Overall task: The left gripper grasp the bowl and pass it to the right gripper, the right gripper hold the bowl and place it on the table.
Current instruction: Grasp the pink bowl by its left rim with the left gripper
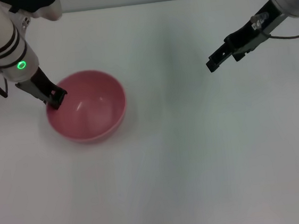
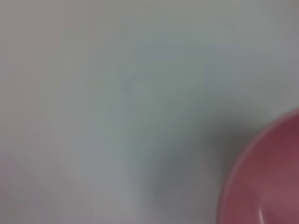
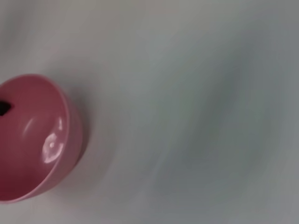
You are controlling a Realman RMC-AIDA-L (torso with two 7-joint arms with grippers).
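On the plain white bench (image 1: 197,155), pink bowl (image 1: 87,114) sits upright; left pincer (image 1: 56,97) closing on its rim. Right pincer (image 1: 212,62) hovers well apart, grip open.

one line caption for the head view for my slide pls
Left pincer at the far-left rim of the pink bowl on the white table; right pincer hovers apart, far right.

Left claw (image 1: 57,96) angled down toward 4 o'clock, tips nearly together; right claw (image 1: 212,62) aloft, pointing toward 8 o'clock.
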